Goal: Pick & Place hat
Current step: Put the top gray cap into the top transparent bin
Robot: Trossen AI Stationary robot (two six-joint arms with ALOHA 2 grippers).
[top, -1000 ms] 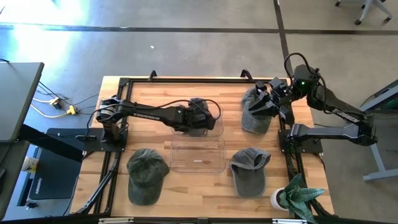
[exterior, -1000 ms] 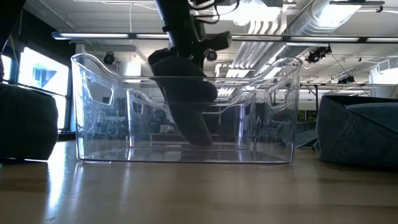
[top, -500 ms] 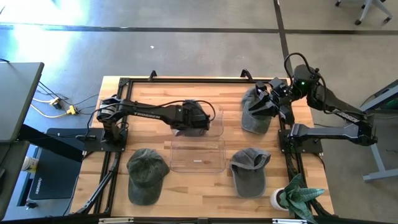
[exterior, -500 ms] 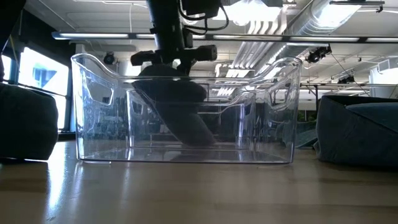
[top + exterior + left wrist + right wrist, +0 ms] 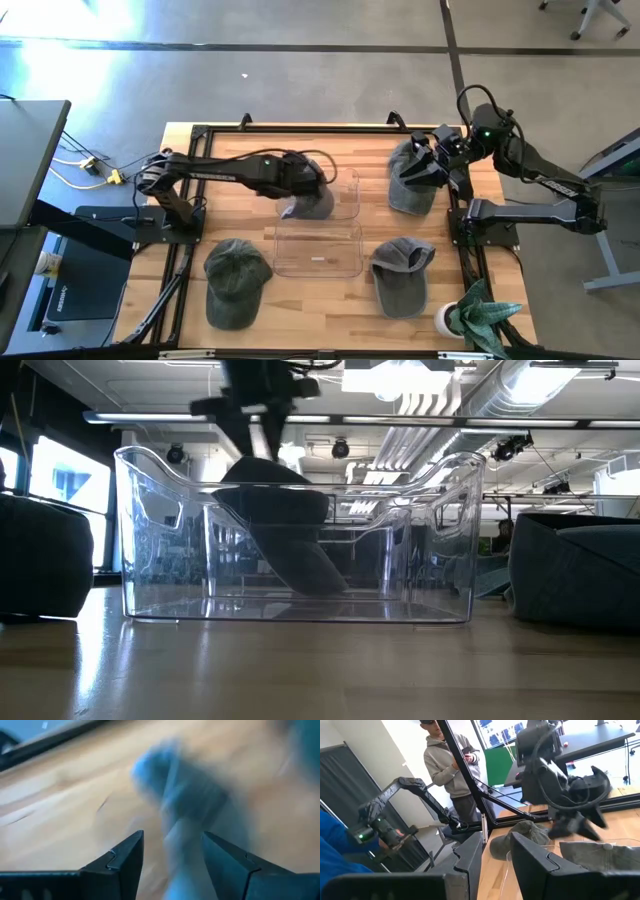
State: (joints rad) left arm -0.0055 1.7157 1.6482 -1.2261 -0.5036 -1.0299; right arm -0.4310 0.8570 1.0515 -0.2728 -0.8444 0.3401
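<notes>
Hat (image 5: 308,205) and surroundings, listed largest first.

1. Table (image 5: 230,140): is carrying every item below.
2. Front bin (image 5: 318,250): clear, is serving as the landmark.
3. Back bin (image 5: 346,196): clear, is standing just behind the front bin and is holding the hat. The hat is leaning brim-down inside it, crown near the rim.
4. Spare hats: one is lying left of the front bin (image 5: 237,280), one right of it (image 5: 400,275), and one behind and to the right (image 5: 408,182).
5. Left gripper (image 5: 298,183): is hovering just above the hat, behind the front bin, with fingers spread and gripping nothing.
6. Right gripper (image 5: 432,165): is waiting over the hat behind and right of the front bin, with fingers apart and nothing between them.

Risks, as judged:
- A left finger is possibly catching the fabric, which would drag the hat out of the back bin.
- The leaning hat is likely settling unevenly, so a nudge could tip it over the rim.
- A sideways move of the arm could shove the light back bin into the front bin.
</notes>
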